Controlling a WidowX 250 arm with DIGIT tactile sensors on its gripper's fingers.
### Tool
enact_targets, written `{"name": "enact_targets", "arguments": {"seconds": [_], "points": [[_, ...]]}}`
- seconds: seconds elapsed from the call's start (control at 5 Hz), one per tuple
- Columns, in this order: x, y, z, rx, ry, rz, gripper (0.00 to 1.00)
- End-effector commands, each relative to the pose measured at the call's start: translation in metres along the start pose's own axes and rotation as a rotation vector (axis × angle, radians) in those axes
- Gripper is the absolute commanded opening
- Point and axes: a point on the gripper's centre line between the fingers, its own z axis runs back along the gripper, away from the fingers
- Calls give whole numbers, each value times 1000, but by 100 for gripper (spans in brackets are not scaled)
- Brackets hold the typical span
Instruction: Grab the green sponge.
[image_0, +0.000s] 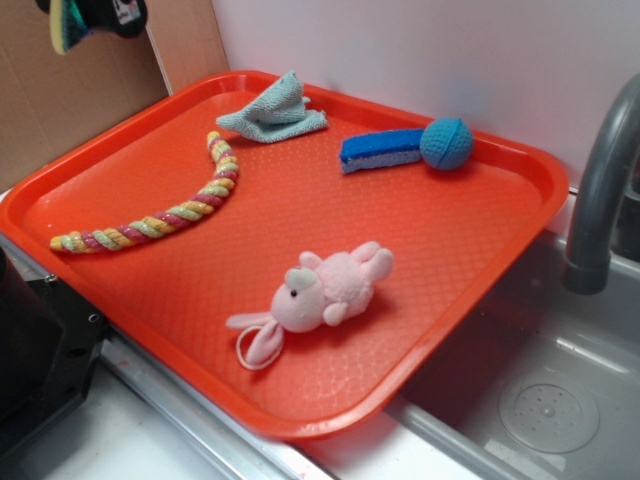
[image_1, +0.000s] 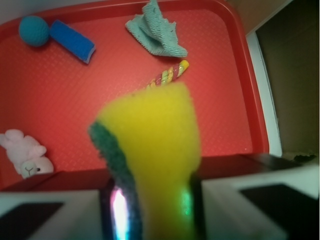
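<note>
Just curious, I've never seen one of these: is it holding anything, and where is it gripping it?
Yes: the tool pinches the green sponge at its lower end.

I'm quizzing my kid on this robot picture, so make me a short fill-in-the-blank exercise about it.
1. The gripper is shut on the green ____.
2. The toys lie on a tray coloured ____.
3. The blue ball touches the long blue-and-white ____.
4. The plush bunny is coloured ____.

Missing words: sponge; red; sponge; pink
</note>
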Motion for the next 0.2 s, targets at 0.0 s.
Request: {"name": "enact_targets", "arguments": {"seconds": [0.0], "points": [[2,13,4,10,-37,34,0]]}}
